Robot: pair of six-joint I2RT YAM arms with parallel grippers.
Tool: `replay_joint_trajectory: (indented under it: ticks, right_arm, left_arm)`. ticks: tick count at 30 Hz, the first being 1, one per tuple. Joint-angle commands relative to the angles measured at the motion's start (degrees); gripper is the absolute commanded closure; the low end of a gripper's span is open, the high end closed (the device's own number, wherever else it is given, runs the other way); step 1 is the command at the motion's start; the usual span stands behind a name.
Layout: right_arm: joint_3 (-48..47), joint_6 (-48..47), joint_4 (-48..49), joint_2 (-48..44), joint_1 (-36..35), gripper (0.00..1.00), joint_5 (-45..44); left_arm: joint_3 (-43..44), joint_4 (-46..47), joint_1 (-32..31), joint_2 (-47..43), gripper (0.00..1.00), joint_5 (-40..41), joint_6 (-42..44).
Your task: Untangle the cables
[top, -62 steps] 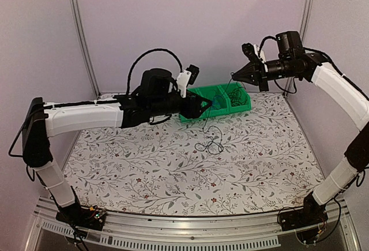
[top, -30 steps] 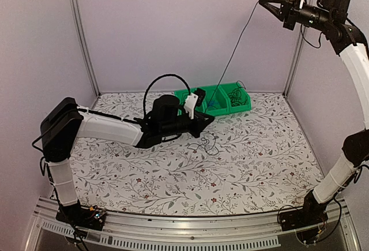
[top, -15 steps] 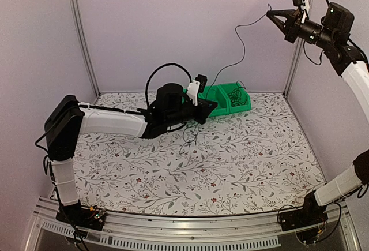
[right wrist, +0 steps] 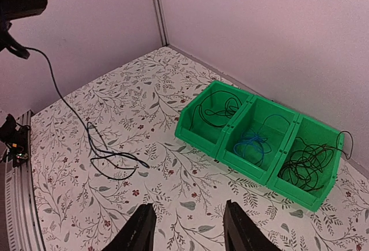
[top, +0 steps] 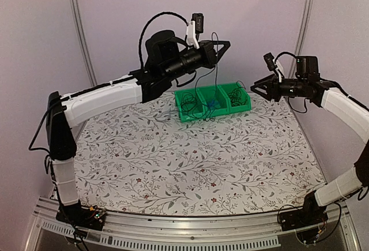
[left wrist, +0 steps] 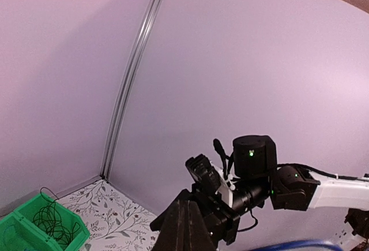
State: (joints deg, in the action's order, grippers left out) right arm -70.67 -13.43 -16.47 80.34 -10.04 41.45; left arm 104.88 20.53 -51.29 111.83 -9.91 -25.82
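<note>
Right hand (top: 255, 87) had dropped, released and empty; left hand (top: 228, 44) had risen, clenching what looked like the last black cable (right wrist: 86, 127); the rest lay sorted in the bin (top: 184, 114).

The walls are plain and a pale purple-pink. The back wall (top: 242, 14) meets the left wall (top: 29, 43) at a thin, shiny metal post (top: 81, 32). Another post (top: 305, 26) stands at the back right corner, beside the right wall (top: 346, 26). The table (top: 190, 170) has a white top with grey leaves and tiny red flowers all over it. A silver metal rail (top: 190, 231) runs along the near edge of the table. The light is soft and even.
</note>
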Motion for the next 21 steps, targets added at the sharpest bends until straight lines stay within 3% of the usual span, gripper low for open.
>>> replay_joint_trajectory:
  ticks: [1, 5, 12, 17, 21]
  right_arm:
    - [6.3, -5.0, -1.2, -5.2, 0.0, 0.56, 11.7]
    - [11.9, -5.4, 0.4, -7.1, -2.7, 0.54, 13.4]
    - [9.5, -1.0, 6.1, -2.7, -6.5, 0.42, 13.2]
    - [6.9, 2.1, 7.1, 1.8, -8.8, 0.41, 14.3]
    - [5.4, 0.3, 7.5, 2.9, -11.8, 0.46, 13.7]
  left_arm:
    - [6.8, -3.3, 0.5, 4.4, 1.0, 1.3, -3.8]
    - [11.5, -3.8, 0.4, 6.3, 1.0, 2.2, -4.1]
    - [15.8, -4.0, 0.3, 7.4, 1.0, 3.0, -5.4]
    - [17.4, -3.9, 0.3, 7.7, 1.0, 3.8, -6.4]
    - [18.1, -3.5, 0.2, 7.7, 1.0, 4.7, -7.0]
